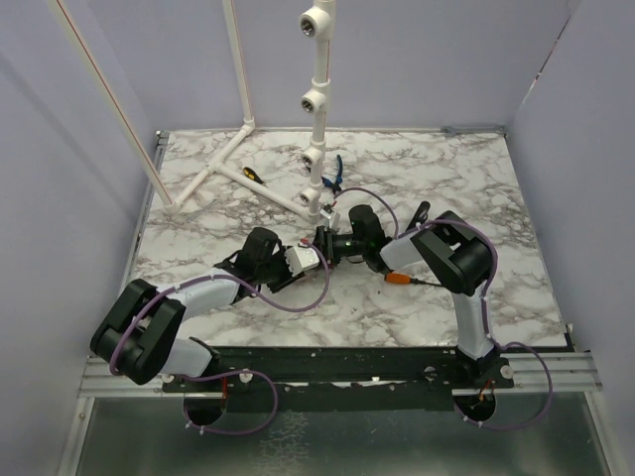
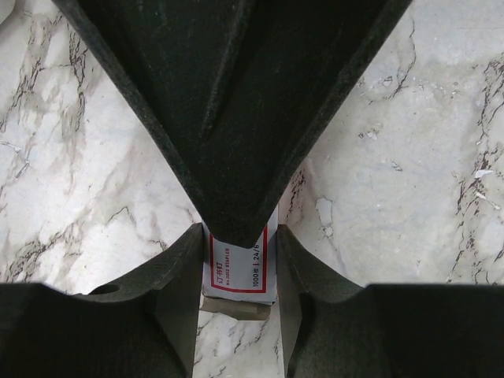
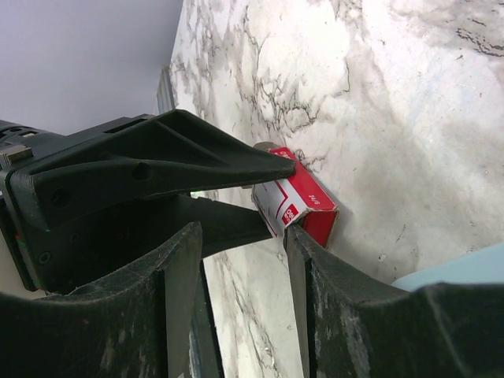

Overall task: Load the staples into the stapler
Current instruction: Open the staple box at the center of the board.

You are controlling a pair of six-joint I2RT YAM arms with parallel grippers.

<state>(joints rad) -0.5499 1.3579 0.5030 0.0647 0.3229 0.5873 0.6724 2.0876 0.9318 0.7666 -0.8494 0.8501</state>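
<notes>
Near the middle of the marble surface (image 1: pixel 466 188), I see the left claw (image 2: pixel 240 232) closed on the red-and-white staple box (image 2: pixel 236 276), its fingers pressing the two long sides. The right claw (image 3: pixel 242 228) stands partly open just beside the box, gripping nothing, its tip overlapping the box's far end

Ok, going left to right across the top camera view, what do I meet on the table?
Left arm's elbow, yellow-handled tool, left pincer with the staple box, orange-handled screwdriver, right arm's elbow.
</notes>
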